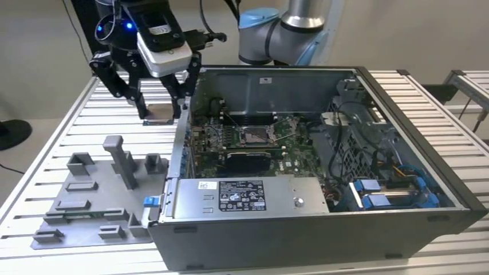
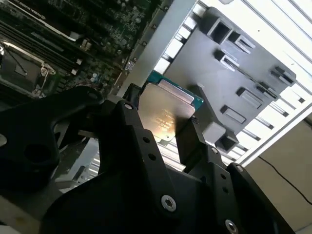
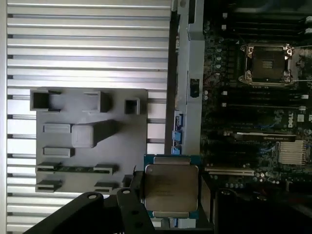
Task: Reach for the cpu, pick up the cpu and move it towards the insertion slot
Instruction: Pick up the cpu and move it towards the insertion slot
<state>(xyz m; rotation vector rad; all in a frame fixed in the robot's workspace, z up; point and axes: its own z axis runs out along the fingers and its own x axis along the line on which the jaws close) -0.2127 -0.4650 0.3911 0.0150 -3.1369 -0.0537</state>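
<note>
1. Where the gripper (image 1: 162, 113) hangs over the slatted table (image 1: 61, 120), we see its jaws clamped on the cpu (image 1: 160, 110), with one black finger against each of two opposite edges.
2. We find the chip outside the computer case (image 1: 321, 229), just beside the case wall on the exterior view's left.
3. In both wrist views we see the chip's silvery top face (image 3: 170, 187) (image 2: 165, 114) lying flat between the fingers (image 3: 135, 195), with a thin green edge showing along one side.
4. We see the insertion slot (image 1: 256, 136) inside the case on the motherboard (image 1: 229, 154), its shiny frame around a dark centre; it is well apart from the chip, with the case wall between them.
5. In the first wrist view the slot (image 3: 268, 63) sits across the board from the held chip.
6. We note the grey fixture tray (image 1: 91, 200) on the table, near the case's front corner, its posts upright.
</note>
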